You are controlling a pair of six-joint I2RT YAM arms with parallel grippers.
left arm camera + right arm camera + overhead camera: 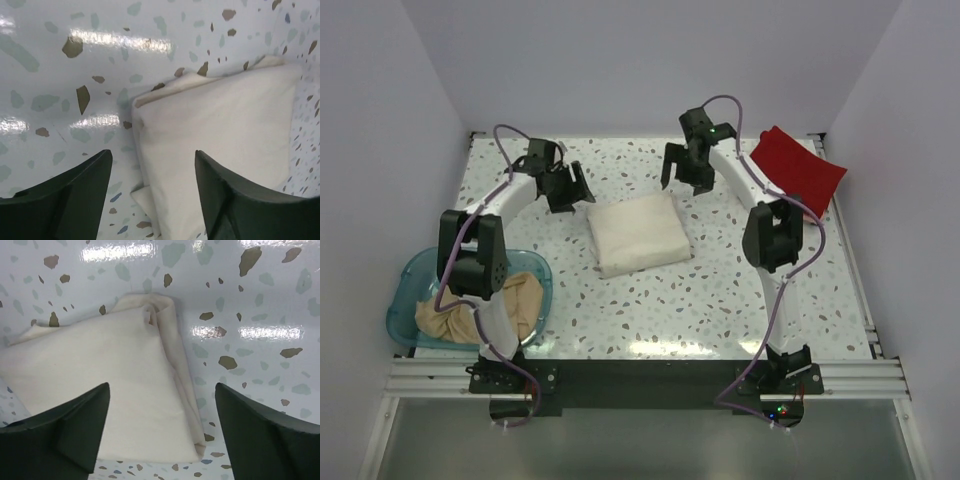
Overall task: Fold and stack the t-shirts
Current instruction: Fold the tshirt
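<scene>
The cream-white shirt (638,235) lies folded into a flat rectangle in the middle of the speckled bench (620,310). The left gripper (566,188) hangs over the shirt's far left corner, its jaws spread apart with nothing between them. The right gripper (687,180) hangs over the far right corner, likewise released and empty. A red shirt (798,168) lies loosely folded at the bench's far right corner, well apart from the others. At the near left, a tan-beige shirt (470,315) sits crumpled in a blue tub (408,278) beside the left arm.
</scene>
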